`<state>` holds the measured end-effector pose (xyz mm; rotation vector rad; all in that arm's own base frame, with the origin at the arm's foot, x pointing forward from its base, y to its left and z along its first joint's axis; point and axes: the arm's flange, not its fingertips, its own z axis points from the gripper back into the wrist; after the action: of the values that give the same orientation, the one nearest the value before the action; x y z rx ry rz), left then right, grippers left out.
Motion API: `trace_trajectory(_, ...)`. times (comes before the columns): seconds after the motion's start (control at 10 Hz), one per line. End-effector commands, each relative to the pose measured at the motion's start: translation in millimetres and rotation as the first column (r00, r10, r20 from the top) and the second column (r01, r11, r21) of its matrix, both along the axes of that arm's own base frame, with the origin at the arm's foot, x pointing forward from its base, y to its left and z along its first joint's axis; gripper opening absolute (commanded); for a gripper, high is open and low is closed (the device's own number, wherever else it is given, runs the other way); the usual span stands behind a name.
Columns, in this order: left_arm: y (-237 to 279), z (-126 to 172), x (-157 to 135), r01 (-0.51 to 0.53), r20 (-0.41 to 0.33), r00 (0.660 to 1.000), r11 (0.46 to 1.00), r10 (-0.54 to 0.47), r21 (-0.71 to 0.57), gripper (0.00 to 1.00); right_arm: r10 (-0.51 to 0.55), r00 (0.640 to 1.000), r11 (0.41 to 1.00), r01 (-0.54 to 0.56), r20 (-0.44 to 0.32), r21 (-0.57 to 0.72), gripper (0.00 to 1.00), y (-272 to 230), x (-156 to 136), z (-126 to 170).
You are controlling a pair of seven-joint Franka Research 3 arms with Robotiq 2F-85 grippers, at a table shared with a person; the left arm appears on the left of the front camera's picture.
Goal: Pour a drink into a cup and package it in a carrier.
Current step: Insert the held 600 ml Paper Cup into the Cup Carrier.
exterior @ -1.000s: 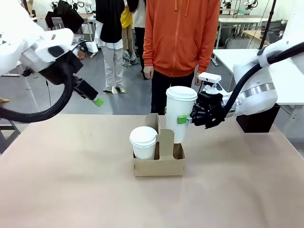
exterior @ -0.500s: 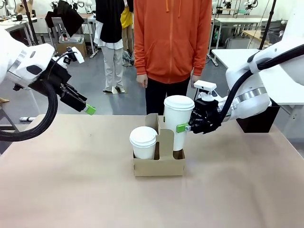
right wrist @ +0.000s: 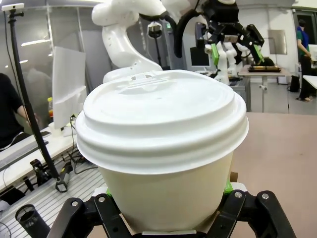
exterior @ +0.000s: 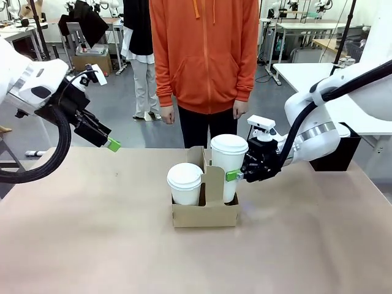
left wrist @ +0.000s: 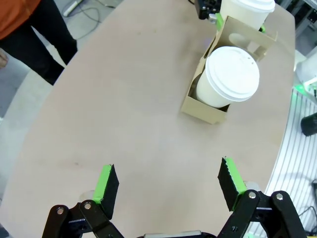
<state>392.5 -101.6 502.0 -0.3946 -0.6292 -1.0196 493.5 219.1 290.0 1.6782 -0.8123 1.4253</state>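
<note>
— Cup (exterior: 228, 164) was being lowered into the carrier's (exterior: 205, 214) right slot, your right tool (exterior: 240, 174) clamped on it.
— Packaging step, I judged; you'd next release. Left tool (left wrist: 168, 186) hung wide open, empty.

You've got a beige worktop (exterior: 92, 245) over a grey floor (exterior: 122, 128). Behind the person in the orange hoodie (exterior: 205, 55), white tables (exterior: 306, 27) fill a bright lab. A black box (exterior: 334, 156) sits at your right edge.
</note>
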Motion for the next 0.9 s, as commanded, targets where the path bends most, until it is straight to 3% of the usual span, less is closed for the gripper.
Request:
trace_trajectory(0.0, -0.9, -0.4, 0.0, 0.001, 0.015, 1.0, 1.0, -0.001, -0.012, 1.0, 0.031, 0.999, 1.0, -0.031, 0.043, -0.003, 0.8, 3.8, 4.9, -4.5)
trace_trajectory(0.4, -0.9, -0.4, 0.0, 0.001, 0.015, 1.0, 1.0, -0.001, -0.012, 1.0, 0.066, 0.997, 0.997, -0.065, 0.049, -0.029, 0.8, 4.8, 5.0, -29.7)
trace_trajectory(0.8, -0.9, -0.4, 0.0, 0.001, 0.015, 1.0, 1.0, -0.001, -0.012, 1.0, 0.082, 0.99, 0.996, -0.079, 0.113, -0.031, 0.8, 5.2, 4.9, -46.4)
